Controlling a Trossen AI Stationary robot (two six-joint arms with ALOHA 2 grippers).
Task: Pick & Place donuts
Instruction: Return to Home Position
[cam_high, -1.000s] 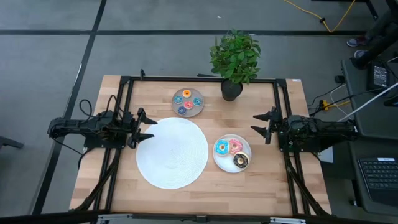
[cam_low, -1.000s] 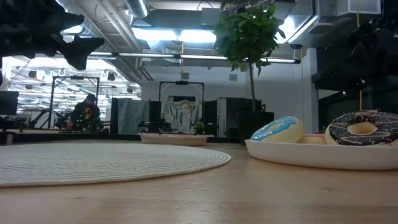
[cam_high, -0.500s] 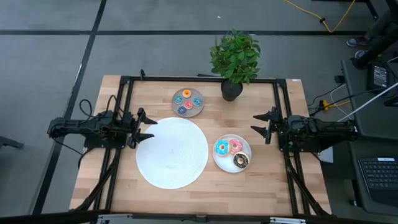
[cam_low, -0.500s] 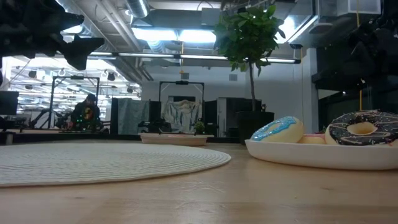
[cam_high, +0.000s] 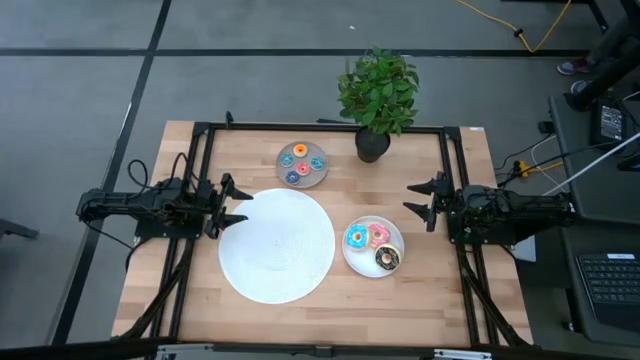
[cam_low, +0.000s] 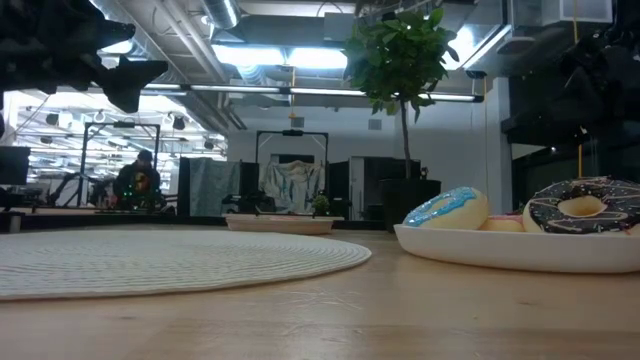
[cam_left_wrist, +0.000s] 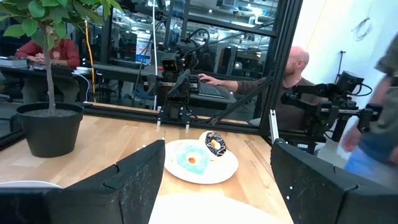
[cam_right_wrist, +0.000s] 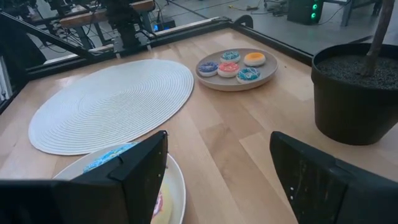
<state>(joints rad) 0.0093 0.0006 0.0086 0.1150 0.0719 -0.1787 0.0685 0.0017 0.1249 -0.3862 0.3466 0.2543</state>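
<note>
Donuts sorted by size onto two plates, with both arms at the table's sides.

- Table (cam_high: 420, 310): pale wood, filling the middle of the high view.
- Disc (cam_high: 277, 245): white, woven and bare, left of centre in the frame.
- Left arm: folded at the left edge of the table. The left gripper (cam_high: 243, 205) sits just off the disc's left rim, with its fingers spread wide and holding nothing.
- Right arm: folded at the right edge. The right gripper (cam_high: 409, 197) points toward the centre, with its fingers likewise spread and empty.
- Plant (cam_high: 378, 95): potted, at the table's top edge, right of centre.
- White plate (cam_high: 362, 264): lower right of centre, just beside the disc. It carries three large rings close together: blue donut (cam_high: 356, 238), pink donut (cam_high: 379, 235) and brown donut (cam_high: 387, 259).
- Brown plate (cam_high: 318, 179): upper centre, just left of the plant. It carries five small donuts (cam_high: 303, 168), with the orange one uppermost in the frame.

No donut lies loose on the wood or the disc.

The step in hand, by judgement, is the return to the rest pose, with the sorting apparently finished. The next move calls for little. Any remaining travel should keep both grippers clear of the plates and the plant, and no grasp is needed.
</note>
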